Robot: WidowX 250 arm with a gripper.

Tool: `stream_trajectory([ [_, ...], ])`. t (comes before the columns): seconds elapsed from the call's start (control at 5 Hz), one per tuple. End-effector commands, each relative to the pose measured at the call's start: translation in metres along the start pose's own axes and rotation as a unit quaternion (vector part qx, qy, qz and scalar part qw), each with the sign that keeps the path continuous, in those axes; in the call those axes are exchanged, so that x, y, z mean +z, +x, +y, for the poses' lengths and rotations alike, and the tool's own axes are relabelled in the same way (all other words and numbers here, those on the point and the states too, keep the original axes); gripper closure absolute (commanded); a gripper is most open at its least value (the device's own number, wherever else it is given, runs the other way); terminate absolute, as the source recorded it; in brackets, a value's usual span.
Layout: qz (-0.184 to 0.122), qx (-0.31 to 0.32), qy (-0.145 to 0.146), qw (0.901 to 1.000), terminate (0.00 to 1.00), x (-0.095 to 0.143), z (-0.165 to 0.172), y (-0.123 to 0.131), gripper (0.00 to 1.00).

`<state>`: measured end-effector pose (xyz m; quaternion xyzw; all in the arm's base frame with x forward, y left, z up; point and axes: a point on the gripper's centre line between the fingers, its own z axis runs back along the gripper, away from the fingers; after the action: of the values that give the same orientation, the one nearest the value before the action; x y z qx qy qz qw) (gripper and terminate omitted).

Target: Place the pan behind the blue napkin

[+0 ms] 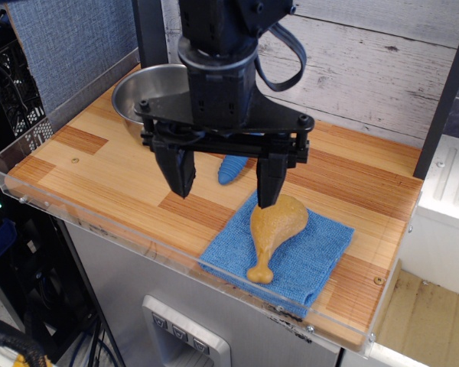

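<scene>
The pan (149, 93) is a round shiny steel bowl at the back left of the wooden table, partly hidden behind the arm. The blue napkin (306, 256) lies flat near the front right edge, with a yellow-brown drumstick (274, 229) resting on it. My gripper (224, 186) hangs open above the table's middle, in front of the pan and just left of the napkin's back corner. Nothing sits between its black fingers (179, 170). Its right finger stands close to the drumstick's thick end.
A blue ribbed spoon handle (231, 170) lies behind the gripper, mostly hidden. A clear acrylic rim (99, 225) runs along the table's front and left edges. A pale plank wall (367, 61) stands behind. A dark post (444, 99) rises at the right.
</scene>
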<state>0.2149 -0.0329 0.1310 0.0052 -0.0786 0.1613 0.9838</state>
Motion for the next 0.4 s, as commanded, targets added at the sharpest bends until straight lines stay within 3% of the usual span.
stream_trajectory([
  [0.0,0.000,0.000,0.000,1.0000,0.00,0.000,0.000,0.000,0.00],
  [0.2,-0.001,0.018,0.003,0.9998,0.00,-0.014,0.029,0.020,0.00],
])
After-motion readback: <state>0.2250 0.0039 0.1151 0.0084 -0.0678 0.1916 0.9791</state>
